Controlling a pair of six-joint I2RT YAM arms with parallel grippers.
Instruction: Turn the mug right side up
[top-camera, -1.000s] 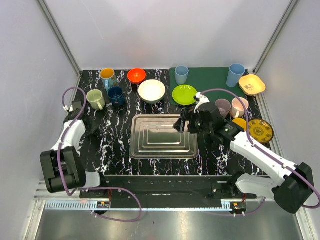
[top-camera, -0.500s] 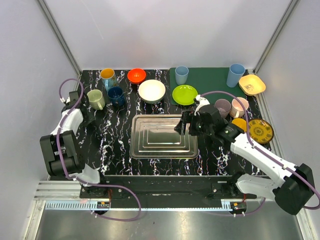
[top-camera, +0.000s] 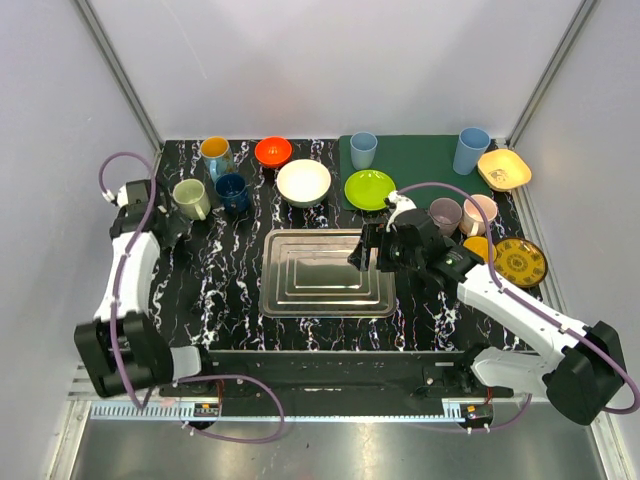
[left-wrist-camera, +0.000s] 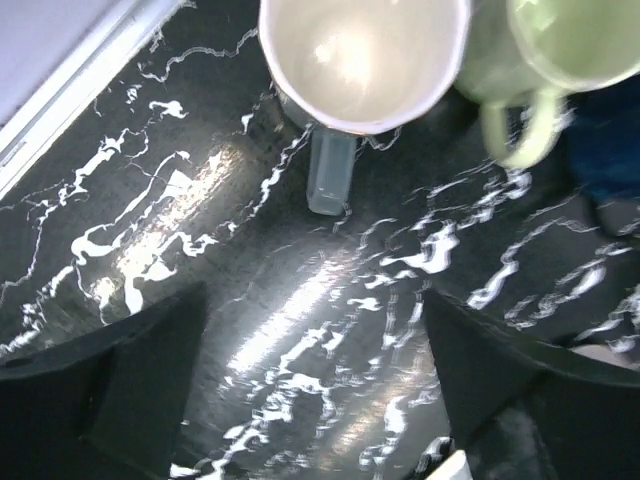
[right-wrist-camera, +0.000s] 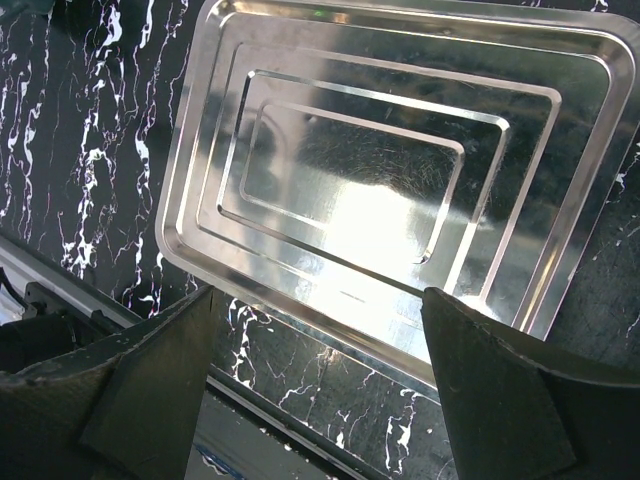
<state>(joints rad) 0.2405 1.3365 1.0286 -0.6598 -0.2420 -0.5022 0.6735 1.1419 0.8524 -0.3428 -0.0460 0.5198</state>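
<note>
The mug (left-wrist-camera: 360, 60) stands upright on the dark marble table (left-wrist-camera: 300, 300), its pale inside facing up and its grey handle (left-wrist-camera: 330, 170) pointing toward my left gripper. In the top view the left arm hides it. My left gripper (left-wrist-camera: 320, 400) (top-camera: 166, 227) is open just short of the mug, touching nothing, with only bare tabletop between its fingers. My right gripper (right-wrist-camera: 320, 390) (top-camera: 362, 248) hovers open and empty over the right edge of the steel tray (right-wrist-camera: 300, 325) (top-camera: 320, 272).
A light green mug (left-wrist-camera: 560, 50) (top-camera: 190, 197) stands right beside the mug, with a dark blue mug (top-camera: 232, 192) beyond. Bowls, plates and cups line the back and right: white bowl (top-camera: 303, 182), green plate (top-camera: 369, 189), pink mugs (top-camera: 462, 214). The side wall is close on the left.
My left arm has swung from the table's left middle toward the back left, and its jaws have gone from shut to open. The right arm has barely moved.
</note>
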